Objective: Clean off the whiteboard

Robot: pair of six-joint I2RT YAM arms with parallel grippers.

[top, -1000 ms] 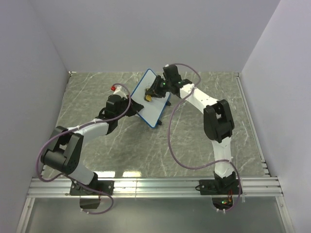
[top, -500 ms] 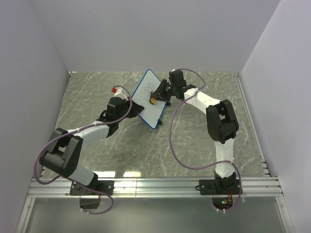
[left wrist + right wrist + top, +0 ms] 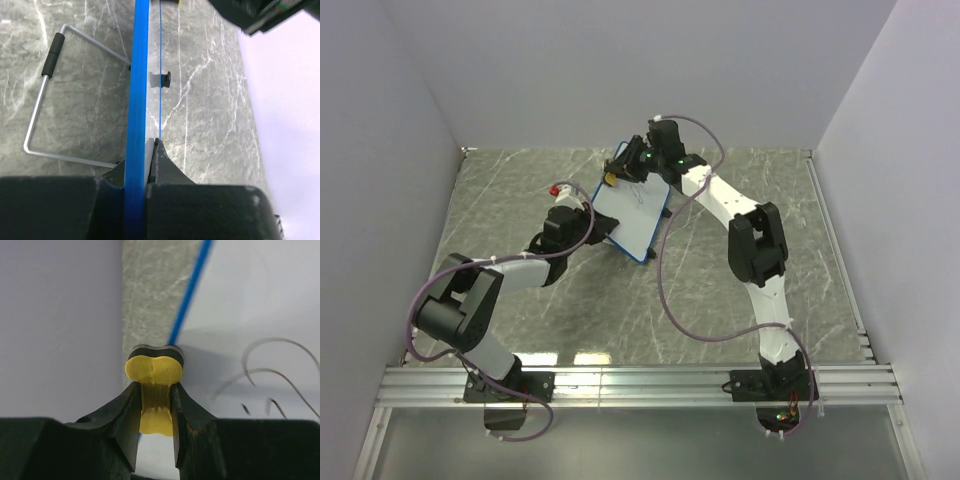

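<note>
On your left, the left arm's fingers (image 3: pixel 149 160) are closed narrow on the left-hand edge of the small rectangular white board with a thin blue rounded-corner frame (image 3: pixel 634 212), one finger on each face. That board stands tilted on the grey marble-patterned desk (image 3: pixel 740 310), close to the far edge and a little left of its middle. A small red-and-white item (image 3: pixel 558 187) sits on the left arm's wrist, on the far side; you cannot tell what it is. Behind the board, a bent silver wire stand with a black sleeve (image 3: pixel 51 55) reaches out from the frame and lies along the desk.

Moving right, black curved pen strokes (image 3: pixel 270 375) show on the white face. The right arm's fingers (image 3: pixel 136 405) are pinched on a small yellow foam eraser with a dark backing (image 3: pixel 153 371), pressed at the board's far left edge, right where the blue frame runs.
</note>
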